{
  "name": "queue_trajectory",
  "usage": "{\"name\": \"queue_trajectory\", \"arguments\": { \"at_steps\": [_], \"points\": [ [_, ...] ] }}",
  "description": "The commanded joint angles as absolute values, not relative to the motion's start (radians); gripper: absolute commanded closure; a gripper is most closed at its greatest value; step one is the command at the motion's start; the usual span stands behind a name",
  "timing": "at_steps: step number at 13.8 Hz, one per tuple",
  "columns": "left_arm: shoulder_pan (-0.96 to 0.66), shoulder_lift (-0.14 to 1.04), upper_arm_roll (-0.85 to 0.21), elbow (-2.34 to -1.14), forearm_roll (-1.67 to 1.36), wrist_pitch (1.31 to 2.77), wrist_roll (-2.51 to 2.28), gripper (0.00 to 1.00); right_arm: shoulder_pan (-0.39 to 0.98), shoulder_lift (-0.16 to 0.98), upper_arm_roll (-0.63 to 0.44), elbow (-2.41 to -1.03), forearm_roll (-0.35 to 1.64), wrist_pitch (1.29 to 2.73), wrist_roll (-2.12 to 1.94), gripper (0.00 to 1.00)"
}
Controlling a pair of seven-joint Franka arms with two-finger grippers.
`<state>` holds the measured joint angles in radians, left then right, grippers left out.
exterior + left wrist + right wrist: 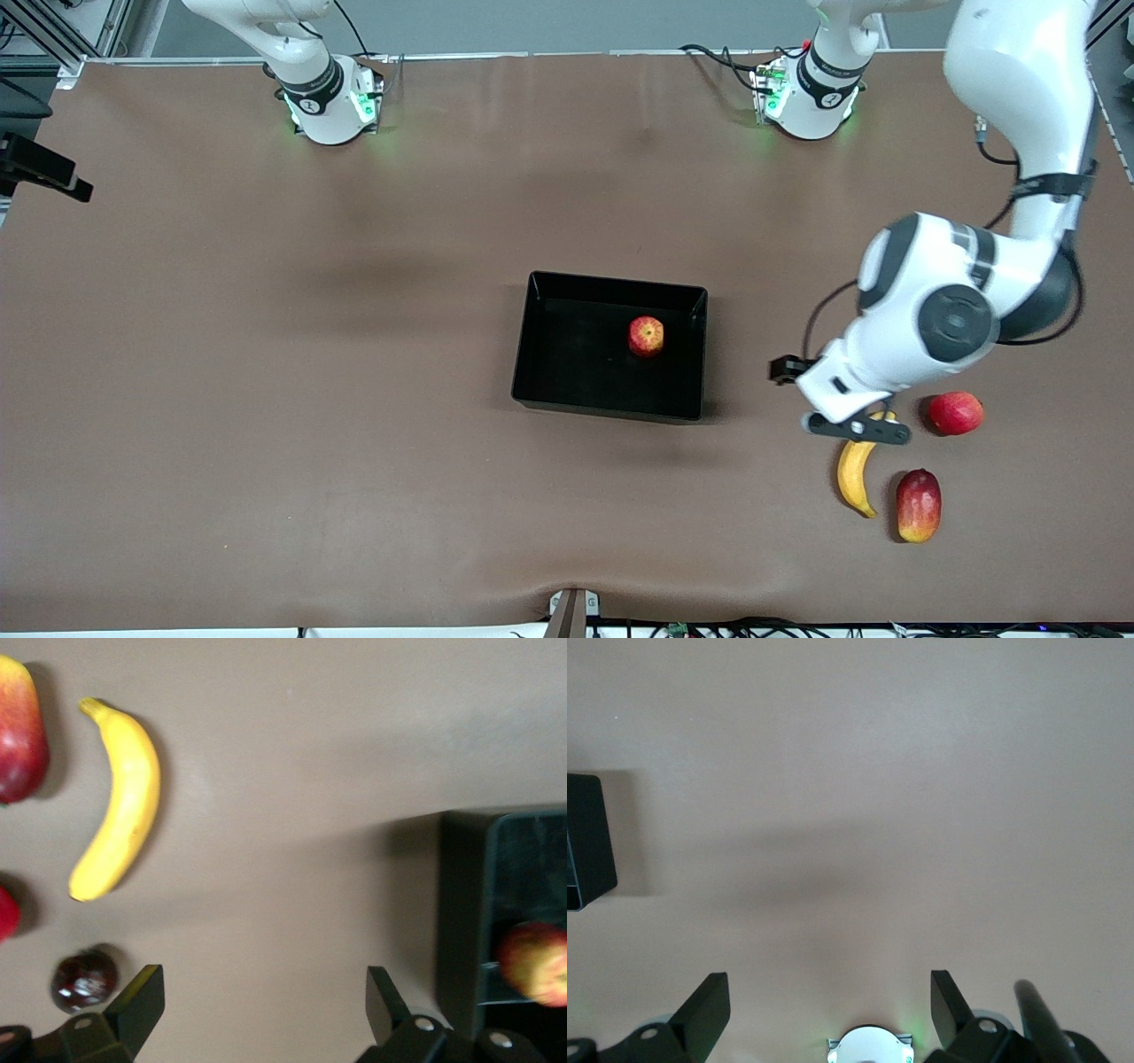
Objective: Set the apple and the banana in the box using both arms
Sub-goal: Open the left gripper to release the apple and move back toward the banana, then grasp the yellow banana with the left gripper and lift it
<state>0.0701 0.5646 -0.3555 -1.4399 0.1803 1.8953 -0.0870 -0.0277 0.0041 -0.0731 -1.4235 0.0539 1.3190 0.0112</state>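
Moving toward the banana (856, 477) with jaws wide, the left gripper (858, 429) should be centred on its middle; the apple (646, 337) is already boxed (532, 346). The right gripper (828, 1010), also spread, waits.

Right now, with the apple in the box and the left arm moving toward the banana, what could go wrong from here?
1. The mango and a round red fruit lie beside the banana; the open left gripper might bump them coming down.
2. The apple already sits in the box, so a dropped banana could strike it.
3. The curved banana may slip or rotate in the jaws.
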Motion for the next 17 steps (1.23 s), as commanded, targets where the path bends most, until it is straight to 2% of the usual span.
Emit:
{"name": "queue_trajectory", "arguments": {
  "at_steps": [1, 11, 12, 13, 14, 17],
  "points": [
    [0.129, 0.613, -0.36, -1.428, 0.184, 1.952, 0.073, 0.0, -0.015, -0.026, -0.078, -1.453, 0.049, 1.33, -0.015, 0.0],
    [0.221, 0.813, -0.333, -1.434, 0.313, 2.307, 0.385, 0.0, -0.018, -0.025, -0.092, -1.454, 0.049, 1.321, -0.094, 0.0],
    [0.224, 0.819, -0.331, -1.434, 0.313, 2.322, 0.406, 0.12, -0.018, -0.025, -0.092, -1.454, 0.049, 1.319, -0.094, 0.0],
    [0.224, 0.824, -0.331, -1.434, 0.313, 2.325, 0.408, 0.43, -0.018, -0.025, -0.094, -1.454, 0.049, 1.319, -0.094, 0.0],
    [0.224, 0.83, -0.331, -1.434, 0.311, 2.327, 0.41, 0.49, -0.015, -0.022, -0.101, -1.454, 0.049, 1.319, -0.094, 0.0],
    [0.224, 0.859, -0.331, -1.436, 0.313, 2.368, 0.408, 0.46, -0.009, -0.023, -0.115, -1.454, 0.049, 1.313, -0.094, 0.0]
  ]
}}
